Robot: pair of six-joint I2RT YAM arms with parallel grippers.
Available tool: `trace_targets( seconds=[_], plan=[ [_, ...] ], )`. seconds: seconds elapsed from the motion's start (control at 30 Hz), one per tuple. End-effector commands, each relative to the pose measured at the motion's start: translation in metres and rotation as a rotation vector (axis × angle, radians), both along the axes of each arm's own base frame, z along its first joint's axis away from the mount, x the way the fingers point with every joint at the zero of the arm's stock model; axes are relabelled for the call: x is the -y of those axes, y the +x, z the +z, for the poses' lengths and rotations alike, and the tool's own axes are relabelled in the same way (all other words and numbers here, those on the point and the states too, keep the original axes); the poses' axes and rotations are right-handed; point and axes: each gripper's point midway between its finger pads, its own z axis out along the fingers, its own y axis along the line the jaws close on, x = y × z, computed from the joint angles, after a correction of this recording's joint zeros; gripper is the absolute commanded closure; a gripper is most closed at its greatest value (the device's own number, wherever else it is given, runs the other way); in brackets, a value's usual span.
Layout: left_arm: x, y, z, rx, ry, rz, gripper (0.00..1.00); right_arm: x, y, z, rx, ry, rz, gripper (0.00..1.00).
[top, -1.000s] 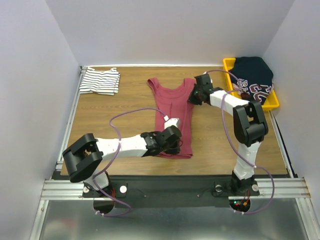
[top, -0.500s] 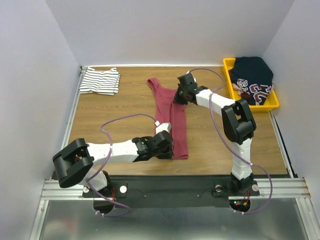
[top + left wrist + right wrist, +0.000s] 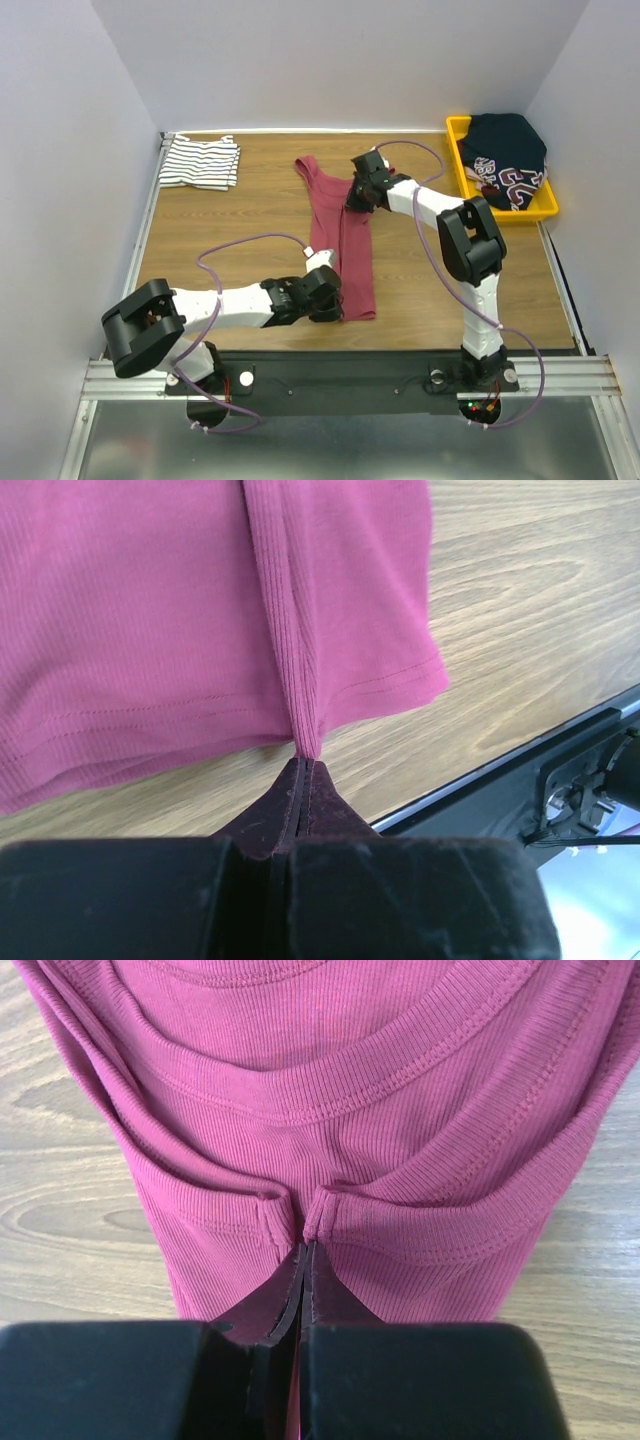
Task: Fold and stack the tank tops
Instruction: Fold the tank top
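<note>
Wooden surface (image 3: 250, 210): we see the maroon tank top (image 3: 350, 250) mid-surface, doubled lengthwise into a narrow strip. We judge the first fold is nearly done, with cross folds and stacking left. The striped tank top (image 3: 200, 162) sits folded at the far left corner. Left gripper (image 3: 305, 760) has its jaws pressed together on the maroon hem by the near edge. Right gripper (image 3: 305, 1247) has its jaws pinching the neck end. Yellow bin (image 3: 457, 150) at the far right corner holds a dark printed garment (image 3: 510, 150).

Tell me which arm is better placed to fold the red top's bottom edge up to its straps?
Probably left: the left gripper pinches the red top at the hem; the right gripper holds the strap end.
</note>
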Motion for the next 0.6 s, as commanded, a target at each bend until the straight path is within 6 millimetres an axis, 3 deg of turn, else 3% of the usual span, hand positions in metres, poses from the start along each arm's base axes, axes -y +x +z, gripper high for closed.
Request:
trace_targets(
  seconds=[0.0, 0.23, 0.33, 0.4, 0.47, 0.5, 0.53, 0.57],
  plan=[
    [-0.001, -0.004, 0.008, -0.012, -0.042, 0.009, 1.0, -0.012, 0.016, 0.019, 0.067, 0.017, -0.011, 1.0],
    [-0.002, -0.006, 0.004, -0.022, -0.037, 0.008, 1.0, -0.015, 0.016, 0.009, 0.054, 0.009, -0.005, 0.99],
    [0.001, -0.007, 0.008, -0.016, -0.045, -0.013, 1.0, -0.015, 0.014, 0.003, 0.041, 0.006, 0.002, 0.94],
    [0.004, -0.005, 0.02, 0.004, -0.064, -0.026, 0.98, -0.015, 0.014, 0.005, 0.046, 0.006, 0.009, 0.86],
    [0.003, -0.001, 0.031, 0.027, -0.065, -0.023, 0.82, -0.017, 0.015, 0.017, 0.067, 0.014, 0.018, 0.66],
    [0.006, 0.004, 0.049, 0.064, -0.093, -0.02, 0.72, -0.017, 0.017, 0.024, 0.082, 0.016, 0.025, 0.56],
    [0.004, 0.007, 0.054, 0.083, -0.089, -0.008, 0.68, -0.019, 0.018, 0.036, 0.103, 0.024, 0.038, 0.52],
    [0.006, 0.01, 0.072, 0.111, -0.122, 0.0, 0.64, -0.022, 0.021, 0.046, 0.124, 0.034, 0.046, 0.48]
  ],
)
